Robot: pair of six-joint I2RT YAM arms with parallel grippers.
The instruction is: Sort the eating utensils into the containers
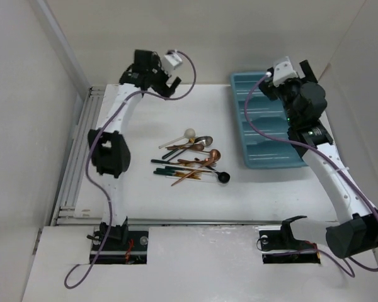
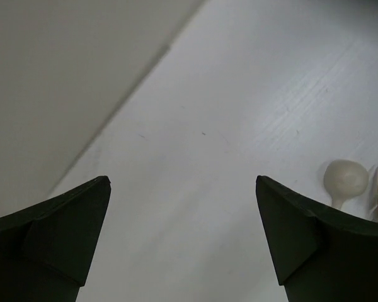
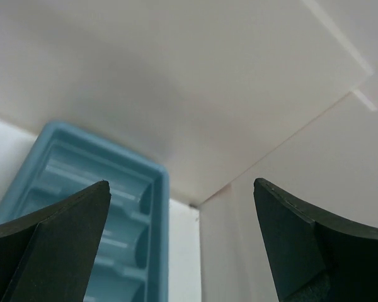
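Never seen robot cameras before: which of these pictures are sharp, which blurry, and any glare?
Top external view: sharp, evenly lit, only faint shadows beneath the heap of copper, gold and green-handled utensils. Left wrist view: the cream-white round spoon head looks soft, no glare. Right wrist view: the teal-blue plastic cutlery tray is slightly blurred.

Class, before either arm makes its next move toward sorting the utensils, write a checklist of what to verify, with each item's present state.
1. Left gripper open and empty: ok.
2. Right gripper open and empty: ok.
3. Tray compartments unobstructed: cannot tell, the right arm hides part.
4. Utensils lying singly: not ok, most cross in one pile.
5. Cream spoon head clear at the pile's far edge: ok.
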